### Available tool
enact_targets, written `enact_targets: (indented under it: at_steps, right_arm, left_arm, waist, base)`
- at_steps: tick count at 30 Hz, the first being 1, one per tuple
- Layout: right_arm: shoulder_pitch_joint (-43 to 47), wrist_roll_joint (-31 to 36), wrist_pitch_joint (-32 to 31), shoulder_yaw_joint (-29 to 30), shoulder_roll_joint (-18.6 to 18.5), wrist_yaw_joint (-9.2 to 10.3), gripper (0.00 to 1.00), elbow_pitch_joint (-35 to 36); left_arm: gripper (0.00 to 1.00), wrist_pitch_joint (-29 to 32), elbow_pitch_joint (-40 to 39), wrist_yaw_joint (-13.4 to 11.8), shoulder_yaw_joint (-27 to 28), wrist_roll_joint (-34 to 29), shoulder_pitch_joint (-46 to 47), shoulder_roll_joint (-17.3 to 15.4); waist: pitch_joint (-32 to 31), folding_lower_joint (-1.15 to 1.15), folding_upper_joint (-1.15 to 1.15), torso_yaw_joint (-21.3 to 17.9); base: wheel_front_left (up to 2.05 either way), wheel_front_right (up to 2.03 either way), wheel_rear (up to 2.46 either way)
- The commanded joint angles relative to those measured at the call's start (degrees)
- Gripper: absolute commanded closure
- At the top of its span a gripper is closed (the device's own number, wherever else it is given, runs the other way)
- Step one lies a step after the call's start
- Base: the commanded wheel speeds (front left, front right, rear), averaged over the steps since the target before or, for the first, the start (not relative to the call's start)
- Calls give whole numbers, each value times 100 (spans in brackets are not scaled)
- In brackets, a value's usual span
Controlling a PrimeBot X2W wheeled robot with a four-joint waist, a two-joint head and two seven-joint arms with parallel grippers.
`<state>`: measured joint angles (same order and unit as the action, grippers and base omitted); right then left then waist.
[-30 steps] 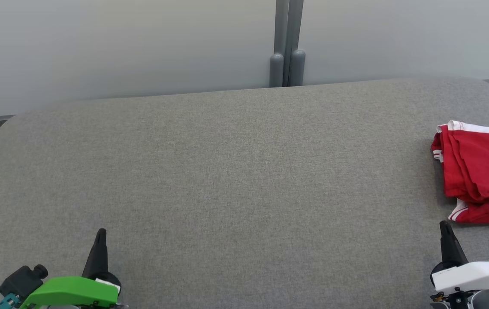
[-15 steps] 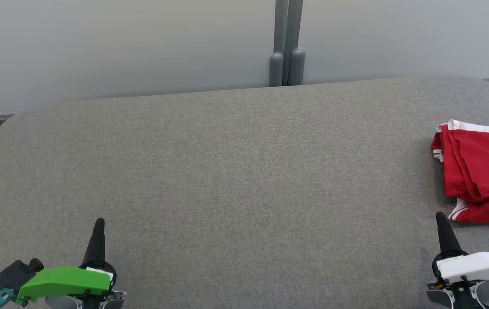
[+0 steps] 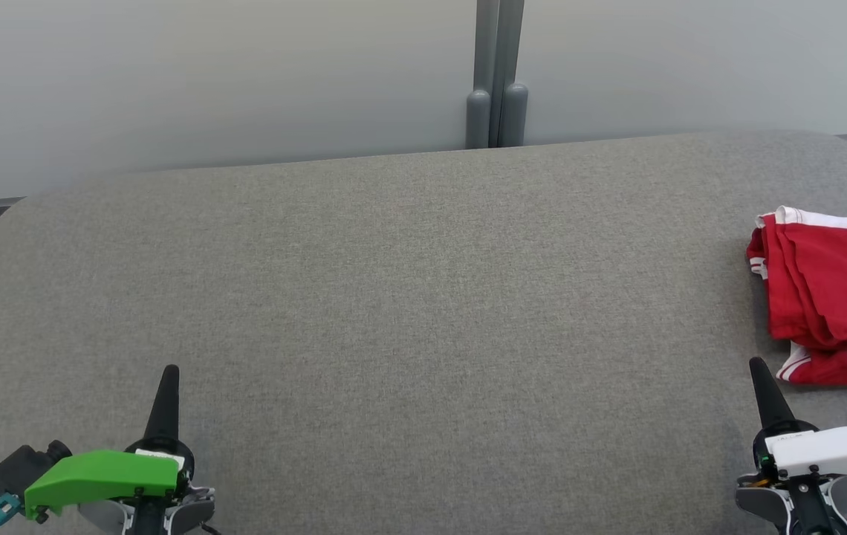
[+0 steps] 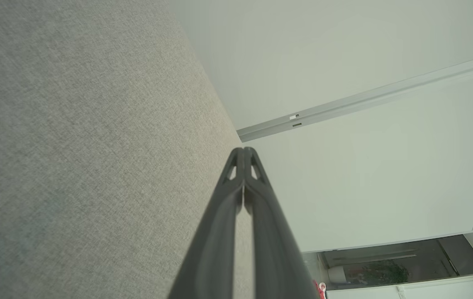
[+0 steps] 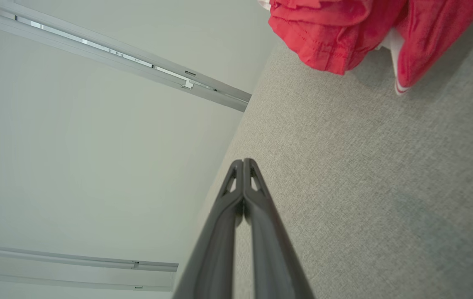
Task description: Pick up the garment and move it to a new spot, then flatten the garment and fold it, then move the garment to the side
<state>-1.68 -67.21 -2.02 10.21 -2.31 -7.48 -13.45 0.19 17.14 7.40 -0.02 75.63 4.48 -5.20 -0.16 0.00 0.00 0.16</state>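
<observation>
Garment: crumpled red cloth garment (image 3: 832,297), white-trimmed, lay at frame's right edge.
Handling: we judged it soft, light; pinch a raised fold.
Grippers: left gripper (image 3: 170,370), right gripper (image 3: 755,365) were clenched, empty.

Woven matt grey table (image 3: 394,297); soft cloth garment (image 3: 832,290).

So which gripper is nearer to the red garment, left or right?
Right. The right gripper is close to the near corner of the red garment, not touching it. The left gripper is far off, across the grey surface.
</observation>
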Motion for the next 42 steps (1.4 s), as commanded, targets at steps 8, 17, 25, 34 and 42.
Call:
enact_targets:
  at_steps: [8,17,25,34,42]
  right_arm:
    - [-197,-600,-150,-21,-44,-4,100,2]
    - [-271,-1050,-251,-35,-50,-4,100,-15]
    - [-346,-1478,-349,-48,-58,-4,100,-32]
    - [-401,-1932,-454,-60,-64,-4,100,-52]
    - [-465,-2305,-543,-71,-70,-3,100,-68]
  left_arm:
    - [100,121,-44,11,113,421,215,37]
    - [100,222,-47,12,173,723,279,85]
    - [100,313,-52,13,240,1006,353,133]
    - [100,402,-53,14,304,1335,406,168]
    - [100,485,-55,15,351,1586,472,204]
  waist:
    - [7,0,0,-3]
    - [13,0,0,-6]
    - [20,0,0,-9]
    - [27,0,0,-12]
    - [34,0,0,-15]
  base:
    - [0,0,0]
    - [0,0,0]
    - [0,0,0]
    - [0,0,0]
    - [0,0,0]
